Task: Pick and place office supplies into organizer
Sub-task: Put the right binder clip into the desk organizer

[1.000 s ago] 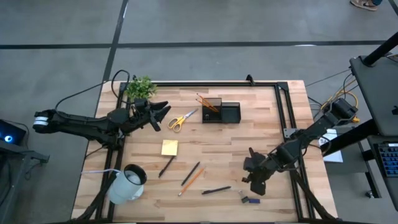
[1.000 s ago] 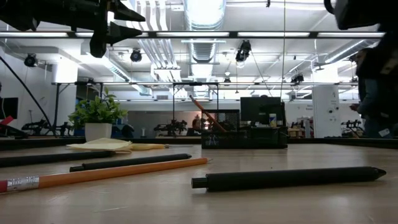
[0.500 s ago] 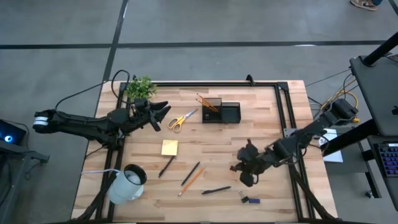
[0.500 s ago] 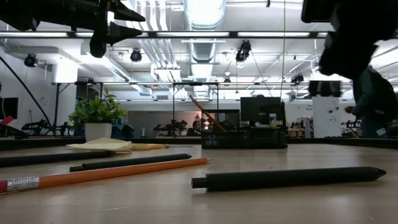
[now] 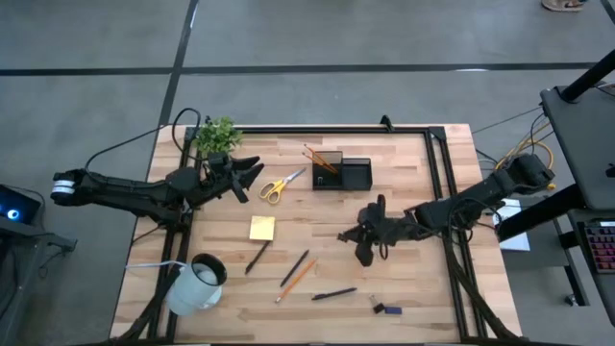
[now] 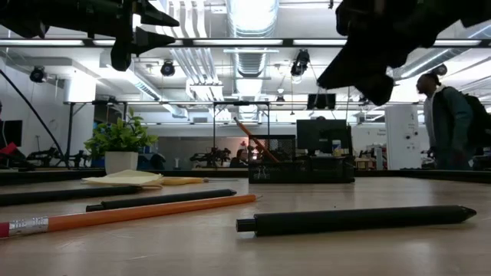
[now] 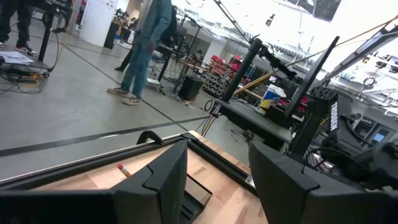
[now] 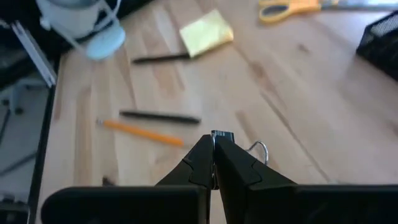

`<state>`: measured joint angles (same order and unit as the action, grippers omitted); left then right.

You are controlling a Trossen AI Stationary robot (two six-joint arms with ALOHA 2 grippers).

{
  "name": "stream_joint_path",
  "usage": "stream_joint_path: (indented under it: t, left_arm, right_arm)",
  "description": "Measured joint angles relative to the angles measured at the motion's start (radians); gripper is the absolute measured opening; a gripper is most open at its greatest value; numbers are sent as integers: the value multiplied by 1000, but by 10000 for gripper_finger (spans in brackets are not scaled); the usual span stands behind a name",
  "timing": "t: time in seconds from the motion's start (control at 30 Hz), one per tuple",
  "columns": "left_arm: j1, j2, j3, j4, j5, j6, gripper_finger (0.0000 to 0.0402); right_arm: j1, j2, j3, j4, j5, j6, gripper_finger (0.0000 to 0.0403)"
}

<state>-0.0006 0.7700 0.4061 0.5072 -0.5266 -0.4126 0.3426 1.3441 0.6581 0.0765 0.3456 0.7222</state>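
From where I stand, the left tool [image 5: 252, 174] hangs at the far left of the tabletop [image 5: 404, 207], beside the small plant [image 5: 217, 135], its fingers spread with nothing between them. Just to its right lie the yellow-handled scissors [image 5: 281, 184]. Nearer the front edge sits the white mug [image 5: 200, 279], then the sticky-note pad [image 5: 261, 228], a dark pen [image 5: 257, 257], another dark pen lying along an orange pencil [image 5: 296, 279], and a third pen [image 5: 333, 294] beyond them.

Further right, at the back, the black organizer [image 5: 341, 171] holds a couple of orange pencils leaning in its left compartment; that looks like the only part of the job done so far. The scissors, pad, loose pens and pencil are all left to go.

The right tool [image 5: 361, 244] hovers over the middle of the tabletop, pinched tight on a small binder clip [image 8: 222, 138] whose wire loop shows beside the fingertips. Two more tiny dark pieces lie near the front right.

I can't see into the organizer's right compartments, and that clip is only clear from the right wrist.
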Motion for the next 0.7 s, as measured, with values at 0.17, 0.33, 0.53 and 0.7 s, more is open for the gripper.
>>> stream_joint_path:
  t: [0.17, 0.33, 0.53, 0.7]
  left_arm:
    - [0, 0, 0, 0, 0, -1, 157]
    - [0, 0, 0, 0, 0, -1, 157]
    - [0, 0, 0, 0, 0, -1, 157]
    - [0, 0, 0, 0, 0, -1, 157]
  right_arm:
    - [-39, 0, -40, 49, 24, -35, 8]
    - [-71, 0, -69, 98, 28, -97, 8]
    - [-135, 0, -128, 215, 32, -160, 8]
    - [-189, 0, -175, 333, 24, -229, 8]
